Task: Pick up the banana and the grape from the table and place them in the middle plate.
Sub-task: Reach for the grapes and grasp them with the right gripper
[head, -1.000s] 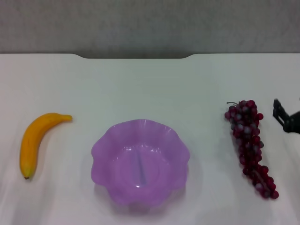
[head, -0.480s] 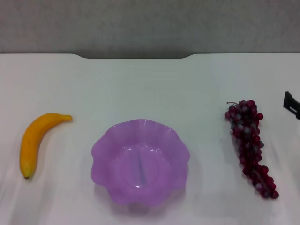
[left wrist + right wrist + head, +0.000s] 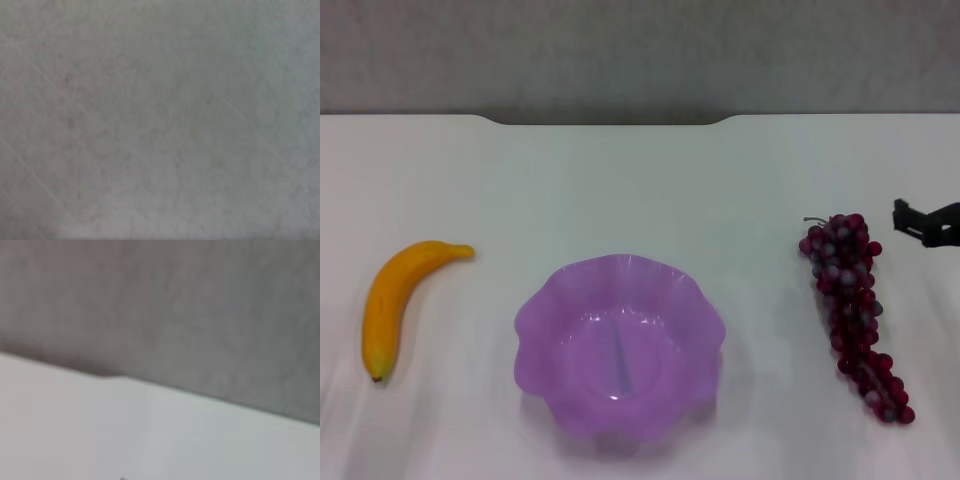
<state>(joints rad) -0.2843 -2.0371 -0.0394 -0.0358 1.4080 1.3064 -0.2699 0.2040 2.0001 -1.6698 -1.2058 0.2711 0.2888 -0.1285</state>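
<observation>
A yellow-orange banana (image 3: 395, 303) lies on the white table (image 3: 640, 190) at the left. A translucent purple plate (image 3: 619, 345) with a wavy rim stands in the middle front, with nothing in it. A long bunch of dark red grapes (image 3: 850, 305) lies at the right. My right gripper (image 3: 925, 222) shows as a dark tip at the right edge, to the right of the top of the grapes and apart from them. My left gripper is out of view. The right wrist view shows only the table's far edge (image 3: 150, 405) and the grey wall.
A dark notch (image 3: 610, 119) cuts the table's far edge. A grey wall (image 3: 640, 50) stands behind it. The left wrist view shows only a plain grey surface (image 3: 160, 120).
The right gripper's dark tip drew back towards the right edge, then came in again a little higher and further left. The banana, the grapes and the plate have not moved.
</observation>
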